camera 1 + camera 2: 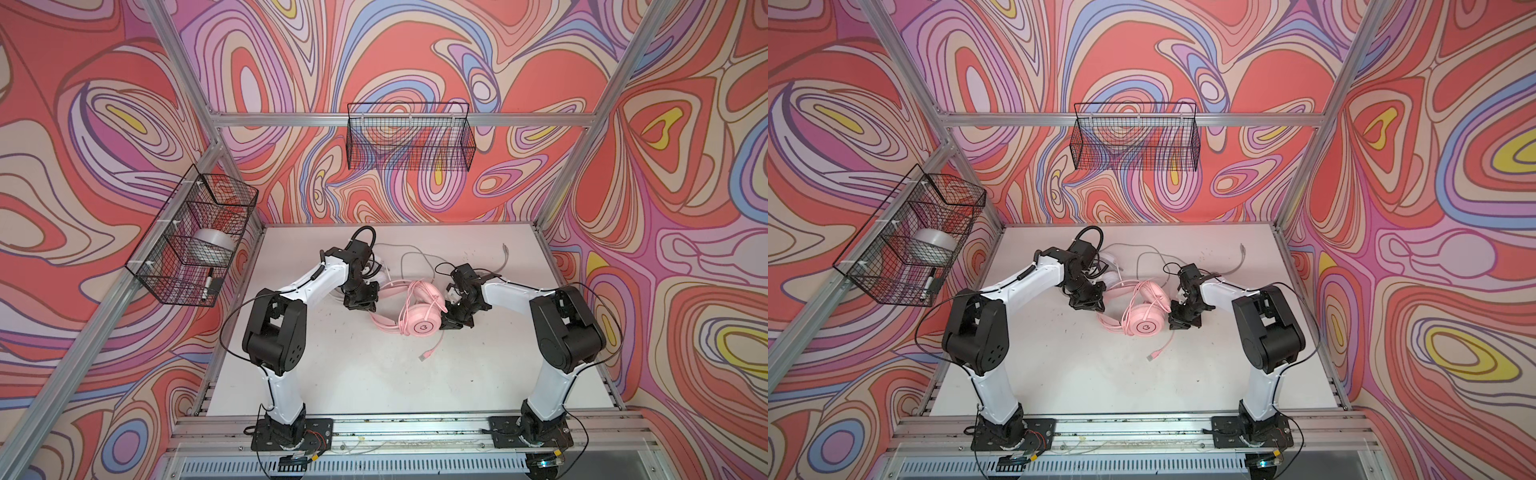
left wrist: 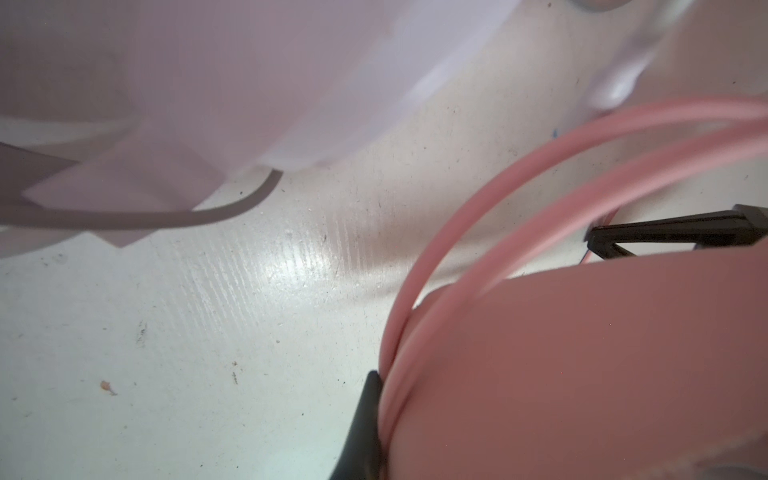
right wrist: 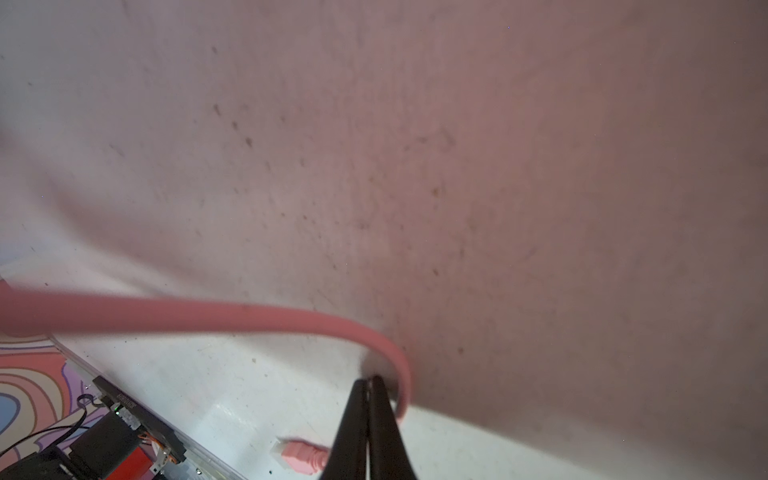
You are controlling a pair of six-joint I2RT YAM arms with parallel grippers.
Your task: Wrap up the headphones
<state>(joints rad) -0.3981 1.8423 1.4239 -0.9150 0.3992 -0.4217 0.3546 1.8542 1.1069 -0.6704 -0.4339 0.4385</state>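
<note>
We see a white table (image 1: pixel 332 374) walled by swirl-patterned panels. A long wire basket (image 1: pixel 411 141) hangs above its far edge. A compartmented wire basket (image 1: pixel 195 237) above its left edge holds a tape roll (image 1: pixel 212 247) and a marker (image 1: pixel 208 284). The left arm (image 1: pixel 316 278) lies over the white headphones (image 2: pixel 291 83) toward the far edge, hiding most of them. Their grey-white cable (image 2: pixel 166 218) runs out across the table. The pink headphones (image 1: pixel 424 326) lie about mid-table, one round earcup facing up. The pink cable (image 3: pixel 208 316) is wound over them, and its plug (image 1: pixel 426 356) trails toward the near edge. The left pincer (image 1: pixel 369 306) is clamped on their headband, though we see only one finger (image 2: pixel 365 415). The right pincer (image 3: pixel 369 380) has its jaws together, with the pink cable just beside its tips.
</note>
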